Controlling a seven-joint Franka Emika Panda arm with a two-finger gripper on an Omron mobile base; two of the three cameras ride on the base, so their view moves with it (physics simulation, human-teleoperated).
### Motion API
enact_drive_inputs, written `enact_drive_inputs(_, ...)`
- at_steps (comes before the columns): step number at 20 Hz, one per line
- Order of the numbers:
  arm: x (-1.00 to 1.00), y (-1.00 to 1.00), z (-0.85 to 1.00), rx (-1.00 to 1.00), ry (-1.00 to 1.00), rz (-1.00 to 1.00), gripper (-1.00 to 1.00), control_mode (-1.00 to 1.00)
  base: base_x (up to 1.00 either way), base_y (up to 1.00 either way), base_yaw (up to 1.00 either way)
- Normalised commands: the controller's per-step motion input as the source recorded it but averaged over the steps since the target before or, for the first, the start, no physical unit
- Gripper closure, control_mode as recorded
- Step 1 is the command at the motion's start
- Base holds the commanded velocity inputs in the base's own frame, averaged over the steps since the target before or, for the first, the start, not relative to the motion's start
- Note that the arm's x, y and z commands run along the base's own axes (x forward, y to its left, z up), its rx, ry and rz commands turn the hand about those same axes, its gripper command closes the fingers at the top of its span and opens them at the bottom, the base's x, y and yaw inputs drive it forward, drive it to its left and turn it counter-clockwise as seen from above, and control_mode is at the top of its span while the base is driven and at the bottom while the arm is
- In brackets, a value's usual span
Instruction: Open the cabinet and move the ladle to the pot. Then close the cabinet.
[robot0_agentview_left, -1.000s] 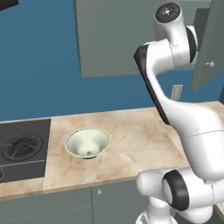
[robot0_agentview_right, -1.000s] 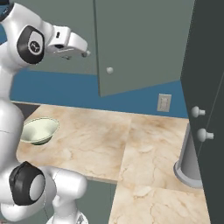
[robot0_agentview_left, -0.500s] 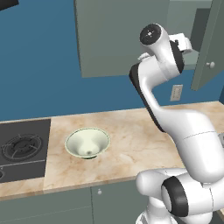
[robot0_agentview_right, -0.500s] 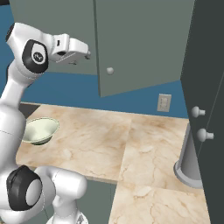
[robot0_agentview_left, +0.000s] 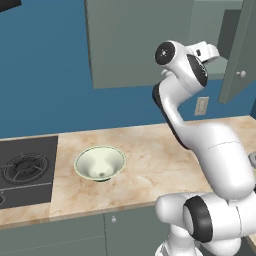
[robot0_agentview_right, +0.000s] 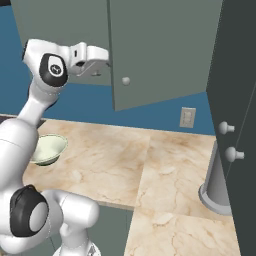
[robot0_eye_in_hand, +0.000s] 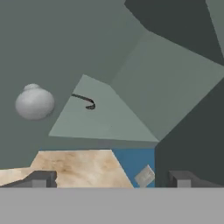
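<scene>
One thin dark ladle (robot0_eye_in_hand: 85, 101) lies inside the cabinet (robot0_eye_in_hand: 144, 78).

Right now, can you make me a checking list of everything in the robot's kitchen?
Surface: marble counter, beige, beside a black stove.
Job's things: cabinet open, its door with the round knob swung out; ladle lying on the shelf inside; pot nothing seen.
Clutter: pale green bowl on the counter; grey cylinder at the counter's right end.
Hand: hand raised at the cabinet, open, holding nothing.
Cables: nothing seen.
Surroundings: blue wall with an outlet.
</scene>
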Motion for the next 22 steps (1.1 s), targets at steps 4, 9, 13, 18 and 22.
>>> enact_drive_inputs(4,0.21,-0.33,-0.02,-0.13,0.0,-0.03,-1.0,-1.0,0.0,0.0,0.0)
enact_drive_inputs(9,0.12,-0.33,0.0,-0.12,0.0,-0.04,-1.0,-1.0,0.0,0.0,0.0)
enact_drive_inputs(13,-0.03,-0.46,0.0,-0.13,0.0,-0.09,-1.0,-1.0,0.0,0.0,0.0)
enact_drive_inputs(18,-0.09,-0.5,0.0,-0.11,0.0,-0.1,-1.0,-1.0,0.0,0.0,0.0)
enact_drive_inputs(22,-0.31,-0.38,0.01,-0.14,-0.03,-0.1,-1.0,-1.0,0.0,0.0,0.0)
